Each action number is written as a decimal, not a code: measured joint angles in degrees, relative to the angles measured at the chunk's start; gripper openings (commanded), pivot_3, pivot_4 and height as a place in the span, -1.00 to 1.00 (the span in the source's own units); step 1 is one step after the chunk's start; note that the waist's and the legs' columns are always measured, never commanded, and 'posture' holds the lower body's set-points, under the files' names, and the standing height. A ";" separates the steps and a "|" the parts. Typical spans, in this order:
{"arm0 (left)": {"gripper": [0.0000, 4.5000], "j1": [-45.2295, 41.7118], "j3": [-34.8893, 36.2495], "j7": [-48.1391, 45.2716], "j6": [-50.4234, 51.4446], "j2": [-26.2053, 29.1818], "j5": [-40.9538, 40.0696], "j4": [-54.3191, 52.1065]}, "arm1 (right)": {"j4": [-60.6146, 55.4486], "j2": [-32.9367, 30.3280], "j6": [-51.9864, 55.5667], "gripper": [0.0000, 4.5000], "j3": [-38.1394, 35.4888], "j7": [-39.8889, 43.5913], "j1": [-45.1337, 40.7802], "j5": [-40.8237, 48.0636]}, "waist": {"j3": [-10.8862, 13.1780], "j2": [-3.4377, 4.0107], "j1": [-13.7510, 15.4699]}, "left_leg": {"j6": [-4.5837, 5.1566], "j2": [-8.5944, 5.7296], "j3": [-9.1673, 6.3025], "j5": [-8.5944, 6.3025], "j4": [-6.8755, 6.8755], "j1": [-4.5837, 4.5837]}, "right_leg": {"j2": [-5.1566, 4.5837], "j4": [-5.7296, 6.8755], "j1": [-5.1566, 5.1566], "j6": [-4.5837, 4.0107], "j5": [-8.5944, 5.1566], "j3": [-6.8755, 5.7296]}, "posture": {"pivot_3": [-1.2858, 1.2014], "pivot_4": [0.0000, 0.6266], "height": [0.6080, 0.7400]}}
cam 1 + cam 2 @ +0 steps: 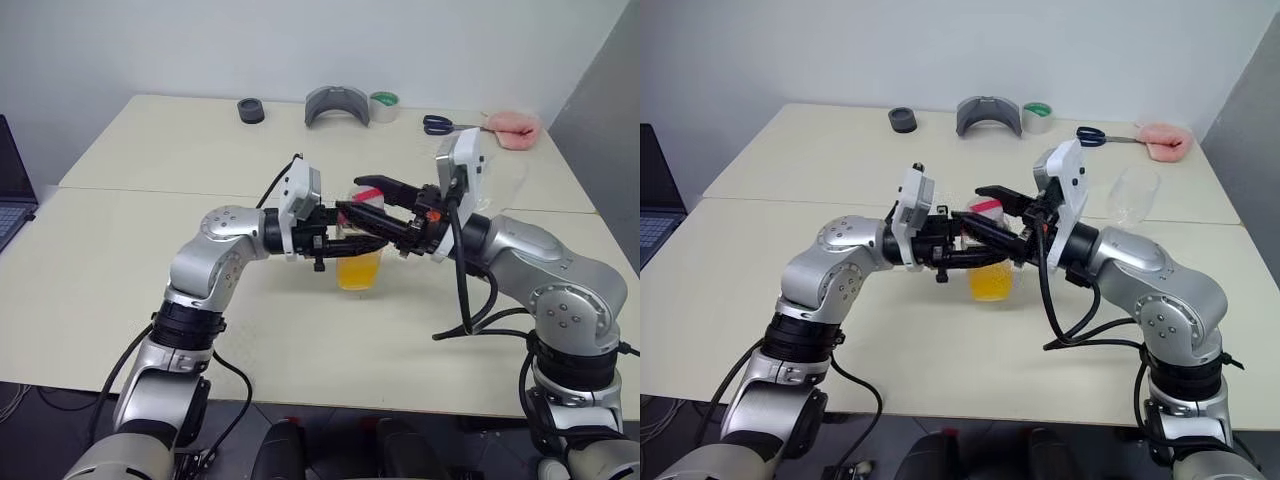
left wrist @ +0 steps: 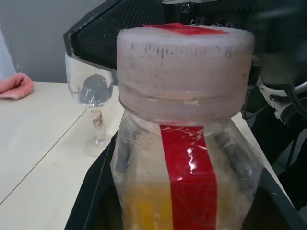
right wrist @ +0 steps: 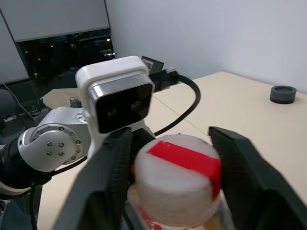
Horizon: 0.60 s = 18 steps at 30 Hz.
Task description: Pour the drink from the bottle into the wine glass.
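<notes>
The bottle point(image 2: 187, 158) is clear plastic with a red label strip and a pale cap point(image 3: 177, 184). It is held upright above the middle of the table, and the orange drink point(image 1: 358, 270) fills its lower part. My left gripper point(image 1: 368, 233) reaches in level from the left and is shut on the bottle's body. My right gripper point(image 3: 171, 139) comes from the right, with one finger at each side of the cap. The wine glass point(image 1: 1133, 195) stands upright and looks empty, behind my right arm on the right side of the table.
Along the table's far edge lie a black ring point(image 1: 251, 110), a grey curved piece point(image 1: 337, 105), a tape roll point(image 1: 385, 106), scissors point(image 1: 445, 124) and a pink cloth point(image 1: 512, 126). A laptop point(image 1: 12, 190) sits at the left edge. A seam runs between two joined tabletops.
</notes>
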 measured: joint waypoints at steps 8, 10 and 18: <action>-0.18 0.00 -0.06 -0.12 0.24 0.02 -0.02 -0.10 | 1.41 -0.77 -1.40 -0.16 0.21 2.64 -0.02 -0.10 | 0.00 0.00 0.00 | 0.00 -0.01 0.01 0.00 0.00 0.00 | 0.00 0.00 0.00 0.00 0.00 0.01 | 0.03 -0.52 1.00; -0.18 -0.01 -0.16 -0.50 0.56 0.07 -0.26 -0.37 | 4.68 -2.19 -2.51 -0.16 0.20 8.14 -1.29 0.28 | 0.00 0.00 -0.01 | 0.00 -0.01 0.01 0.00 0.01 0.00 | 0.00 0.00 0.00 0.00 0.00 0.00 | 0.03 -0.52 1.00; -0.18 -0.07 0.73 -1.98 1.03 0.02 -1.58 -1.85 | 26.07 -5.77 -11.63 -0.01 6.33 39.31 -13.66 -4.97 | 0.05 0.07 -0.06 | 0.02 0.03 0.00 0.00 0.12 0.00 | 0.05 0.02 0.01 0.00 0.00 -0.03 | 0.03 -0.52 1.00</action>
